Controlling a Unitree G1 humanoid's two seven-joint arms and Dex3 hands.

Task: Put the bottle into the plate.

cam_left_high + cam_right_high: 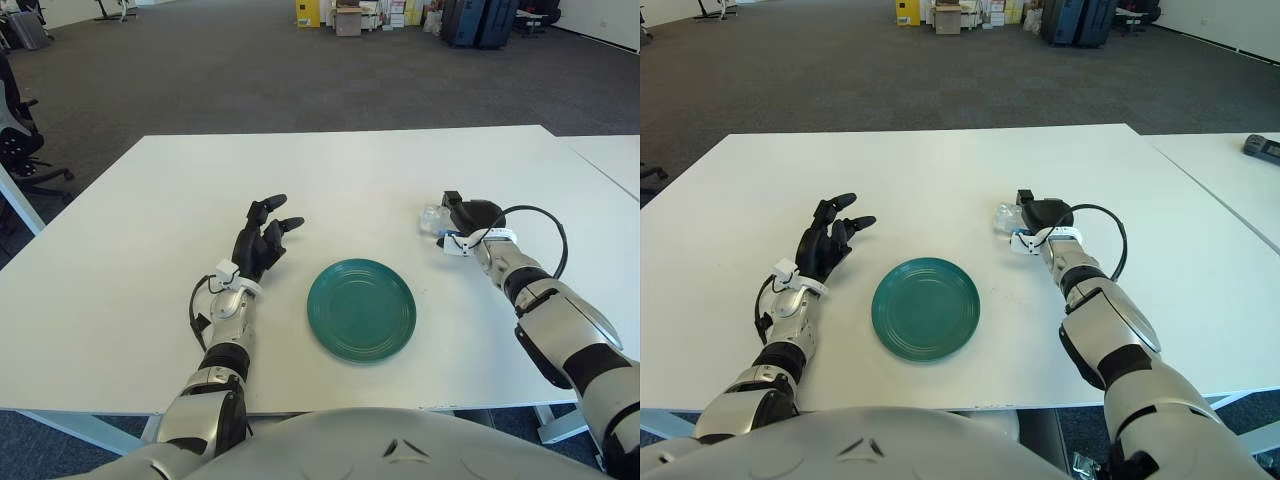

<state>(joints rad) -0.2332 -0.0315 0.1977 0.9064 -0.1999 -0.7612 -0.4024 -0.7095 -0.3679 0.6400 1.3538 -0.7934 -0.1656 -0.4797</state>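
Fingers (470,214) of right hand (466,222) grip one bottle (432,218); one plate (361,309)

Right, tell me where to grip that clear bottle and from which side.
Grip the bottle around its middle, coming from its right, where the right hand already sits against it. It looks to lie low on the table, plate to its front left. Left hand shows left of the plate.

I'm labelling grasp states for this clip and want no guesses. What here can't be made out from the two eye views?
- Bottle: both views show only a clear sliver; the right hand covers the rest, so its shape and cap are unknown.
- Right hand's fingers: hidden behind its own back, so the grip is unconfirmed.
- Left hand, left of the plate: contact with the table is unclear.
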